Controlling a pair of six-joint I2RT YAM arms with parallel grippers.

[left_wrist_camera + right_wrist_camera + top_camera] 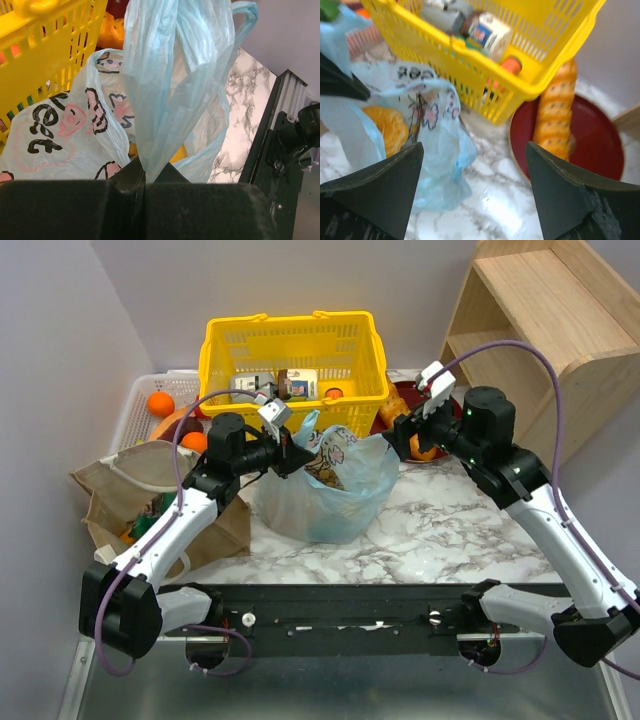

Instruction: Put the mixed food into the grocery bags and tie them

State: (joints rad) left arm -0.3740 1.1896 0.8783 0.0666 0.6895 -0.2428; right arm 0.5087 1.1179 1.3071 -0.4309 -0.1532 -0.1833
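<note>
Marble-patterned desk [450,530] fills the scene, with the light-blue bag [330,505] standing near its middle, mouth up, and lumpy, bread-like food showing in the opening. The left end effector [146,182] is pinched tight on a gathered strip of the bag's upper plastic, drawn up and taut. The right end effector [475,170] stands wide apart and holds nothing, just beside the bag's right flank.

The film looks thin, so I judge tearing or slipping to be the main risk: a hard pull from the left pinch could stretch the strip until it rips or slides out. With only one side held, the bag could also slump and spill the food. When the right fingers reach for the loose side, they could bunch too little plastic, or brush the yellow basket [225,370] or the bread loaf [555,115] on the red plate [600,145].

Room is tight at the far edge, where the basket sits close behind the bag. The tan bag [110,490] takes up the left edge and a wooden shelf [530,310] stands by the far right corner. Bare marble lies toward the near right.
</note>
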